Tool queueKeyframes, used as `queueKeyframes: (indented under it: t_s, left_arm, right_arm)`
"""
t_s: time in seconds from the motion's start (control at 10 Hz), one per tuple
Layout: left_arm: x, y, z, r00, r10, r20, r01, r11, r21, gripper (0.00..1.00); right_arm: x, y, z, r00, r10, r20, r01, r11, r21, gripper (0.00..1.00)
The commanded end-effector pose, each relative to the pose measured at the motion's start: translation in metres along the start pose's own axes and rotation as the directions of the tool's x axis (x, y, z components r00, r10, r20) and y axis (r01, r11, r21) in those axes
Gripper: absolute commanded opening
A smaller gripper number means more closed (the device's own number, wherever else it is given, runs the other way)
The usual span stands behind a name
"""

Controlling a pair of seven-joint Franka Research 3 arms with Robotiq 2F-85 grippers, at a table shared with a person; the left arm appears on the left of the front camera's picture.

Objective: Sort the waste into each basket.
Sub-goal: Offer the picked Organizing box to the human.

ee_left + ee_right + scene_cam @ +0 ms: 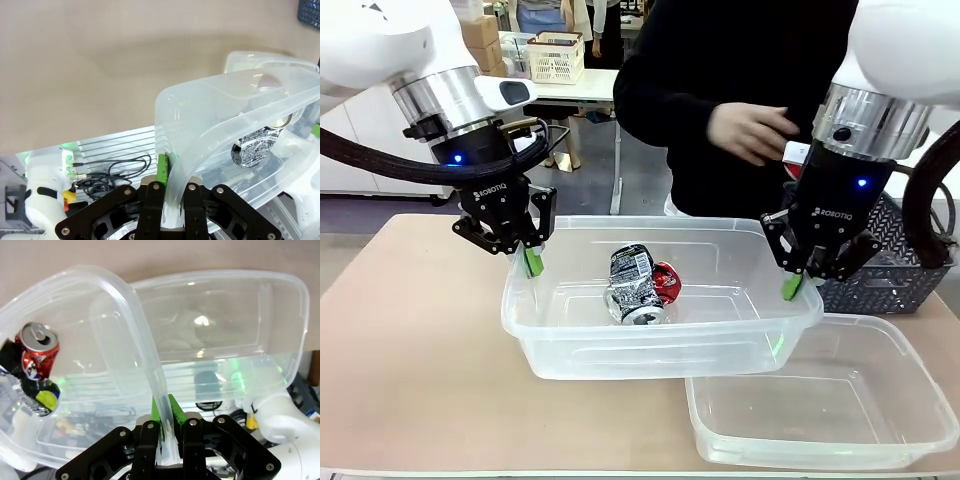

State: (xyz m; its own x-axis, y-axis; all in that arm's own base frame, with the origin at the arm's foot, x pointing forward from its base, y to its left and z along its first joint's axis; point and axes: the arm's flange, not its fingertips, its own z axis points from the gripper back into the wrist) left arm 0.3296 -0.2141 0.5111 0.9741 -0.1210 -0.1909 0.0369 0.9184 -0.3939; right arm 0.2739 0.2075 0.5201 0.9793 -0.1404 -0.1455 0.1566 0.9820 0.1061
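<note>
A see-through tub hangs tilted above the table, held at both ends. My left gripper is shut on its left rim, and my right gripper is shut on its right rim. Inside lie a crushed black-and-white can and a crushed red can, touching. In the left wrist view my left gripper pinches the tub wall, with the black can behind it. In the right wrist view my right gripper clamps the rim, and the red can shows at the left.
A second see-through tub lies empty on the table at the front right, partly under the held one. A dark lattice basket stands behind my right gripper. A person in black stands across the table with a hand raised.
</note>
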Motion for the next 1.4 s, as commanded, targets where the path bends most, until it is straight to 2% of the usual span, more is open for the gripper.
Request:
queueKeyframes:
  t_s: [0.0,1.3]
  left_arm:
    - [-0.0027,-0.0013,0.0052,1.000,-0.016,0.006,0.017,1.000,-0.007,0.06]
    - [-0.0027,-0.0013,0.0052,1.000,-0.016,0.006,0.017,1.000,-0.007,0.06]
  right_arm:
    - [0.0036,-0.0056,0.0018,1.000,-0.010,0.000,0.010,1.000,0.005,0.06]
    - [0.0036,-0.0056,0.0018,1.000,-0.010,0.000,0.010,1.000,0.005,0.06]
